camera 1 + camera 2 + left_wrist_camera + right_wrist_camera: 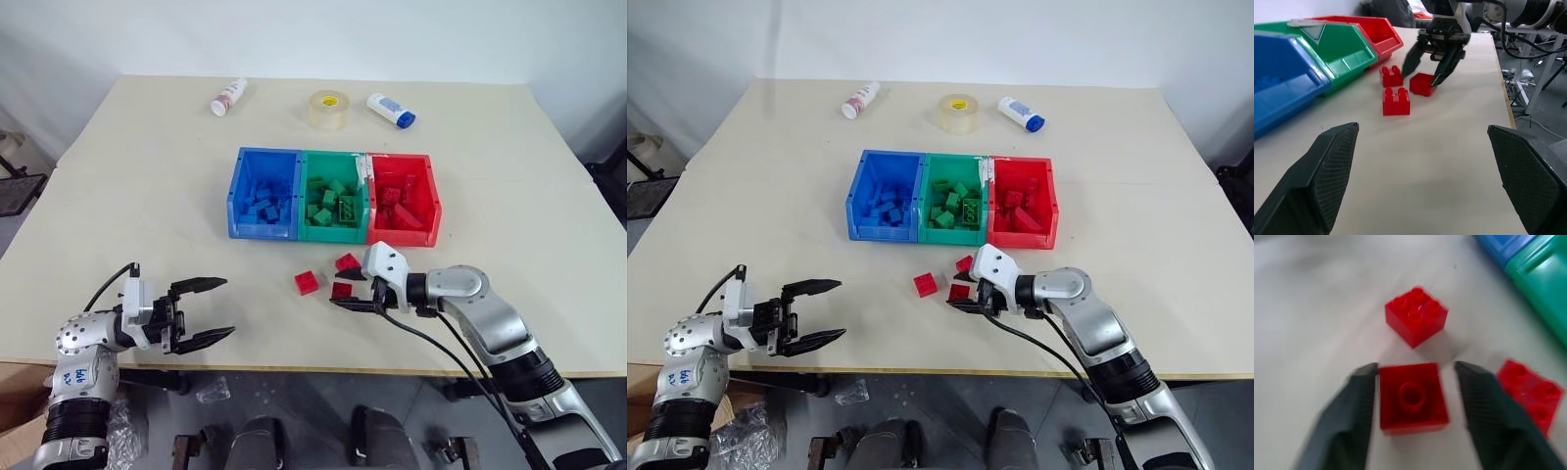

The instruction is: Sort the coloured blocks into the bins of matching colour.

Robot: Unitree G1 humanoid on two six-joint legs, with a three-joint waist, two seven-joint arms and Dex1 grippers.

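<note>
Nearest the camera, the left gripper [227, 306] hovers over the front left of the table [147, 176], its jaws spread wide and holding nothing, well apart from every block.

To its right, three red blocks lie loose in front of the bins. A studded red block [307, 282] sits furthest left, an upturned red block [1411, 397] lies with its hollow side up, and a third red block [347, 261] rests nearest the bins. The right gripper [1421, 79] is closing its jaws around the upturned one. The wrist view is blurred, though, and seems to leave a sliver at one pad, so the bite is not yet complete.

As I judge it, the main risk is a weak or off-centre pinch. The block is smooth-sided and could twist or pop out during the lift, landing on the table or in the wrong bin. The third block lies just beside one finger and could be nudged as the arm rises. The carry must also clear the front wall of the red bin, or the block may catch its rim.

Behind them, the blue bin [260, 231] holds a heap of blue blocks [263, 201]. The green bin [333, 233] holds green blocks [328, 204], and the red bin [402, 235] holds several red blocks [400, 204].
</note>
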